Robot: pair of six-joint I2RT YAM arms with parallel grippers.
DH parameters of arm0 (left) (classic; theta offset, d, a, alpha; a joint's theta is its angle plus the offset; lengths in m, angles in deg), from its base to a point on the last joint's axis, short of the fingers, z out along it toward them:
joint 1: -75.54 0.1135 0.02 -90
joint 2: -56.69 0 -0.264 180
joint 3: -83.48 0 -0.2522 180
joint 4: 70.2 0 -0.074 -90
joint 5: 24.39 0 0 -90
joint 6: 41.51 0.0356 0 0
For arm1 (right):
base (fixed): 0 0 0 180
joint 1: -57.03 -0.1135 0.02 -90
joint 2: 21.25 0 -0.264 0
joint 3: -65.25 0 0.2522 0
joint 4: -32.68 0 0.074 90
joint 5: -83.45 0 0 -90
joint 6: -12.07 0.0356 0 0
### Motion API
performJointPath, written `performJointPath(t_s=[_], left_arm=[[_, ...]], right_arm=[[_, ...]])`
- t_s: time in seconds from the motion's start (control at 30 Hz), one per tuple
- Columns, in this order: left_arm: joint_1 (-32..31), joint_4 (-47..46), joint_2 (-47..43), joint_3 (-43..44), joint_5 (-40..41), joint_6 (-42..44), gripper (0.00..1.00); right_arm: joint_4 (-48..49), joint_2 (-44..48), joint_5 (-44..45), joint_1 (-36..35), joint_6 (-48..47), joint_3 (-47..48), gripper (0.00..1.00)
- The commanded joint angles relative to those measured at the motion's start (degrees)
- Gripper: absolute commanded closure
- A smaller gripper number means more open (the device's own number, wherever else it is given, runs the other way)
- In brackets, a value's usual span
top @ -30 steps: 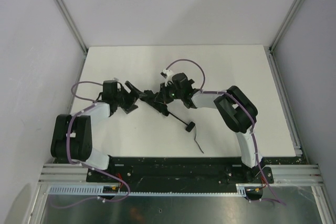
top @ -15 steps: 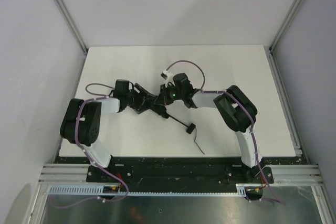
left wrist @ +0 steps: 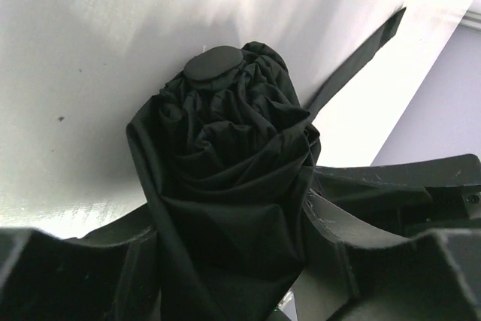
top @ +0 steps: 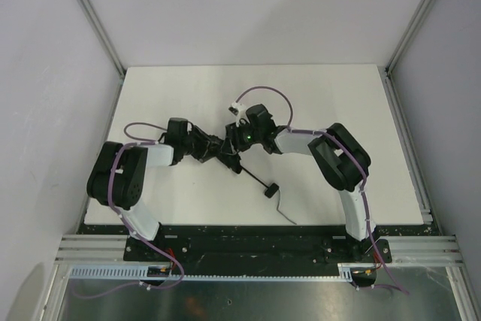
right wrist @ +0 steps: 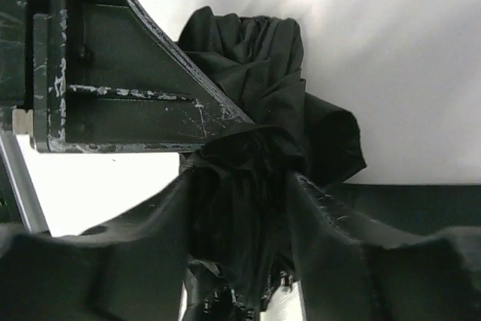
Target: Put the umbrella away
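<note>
The black umbrella [top: 216,147] lies folded on the white table [top: 338,103], held between my two grippers at the centre. Its thin shaft runs down-right to the small handle [top: 269,190], and a cord [top: 284,211] trails from there. My left gripper [top: 204,148] is shut on the bunched canopy [left wrist: 225,155] just behind the round top cap [left wrist: 214,63], both fingers pressing the fabric. My right gripper [top: 228,145] faces it from the right. In its wrist view its jaws stand apart around the gathered fabric [right wrist: 255,88], and the left gripper's finger [right wrist: 113,95] crosses just beyond.
Grey walls on aluminium posts [top: 94,16] close in the table at the back and on both sides. The arm bases sit on a black rail [top: 248,242] at the near edge. A flat black strip [left wrist: 361,54] lies on the table past the canopy.
My left arm swung right and closed on the canopy. My right gripper's jaws have parted. The handle and cord have slid a little toward the near edge.
</note>
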Motion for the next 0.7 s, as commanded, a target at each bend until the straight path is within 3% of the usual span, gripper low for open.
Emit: performJointPath(t_s=[0.0, 0.13, 0.3, 0.43, 0.53, 0.67], left_arm=[[-1.68, 3.24, 2.37, -2.72, 4.93, 4.86, 0.82], [-1.74, 3.21, 1.80, -3.06, 5.26, 5.01, 0.96], [-1.97, 3.21, 1.27, -3.19, 5.30, 5.17, 1.00], [-2.05, 3.25, 1.08, -3.41, 5.07, 4.85, 1.00], [-2.21, 3.30, 0.73, -3.80, 5.12, 4.37, 1.00], [-2.42, 3.39, 0.40, -3.94, 4.75, 4.03, 1.00]], right_arm=[[-16.75, 3.78, 9.09, -4.19, -7.76, 2.72, 0.35], [-23.57, 5.95, 21.23, -8.00, -14.11, 6.14, 0.12], [-25.19, 6.60, 36.95, -13.14, -19.33, 7.96, 0.05], [-26.21, 2.07, 49.02, -17.33, -22.72, 11.71, 0.04], [-27.42, -2.58, 58.25, -20.02, -23.46, 15.91, 0.13], [-27.84, -4.98, 60.10, -20.46, -20.57, 16.79, 0.50]])
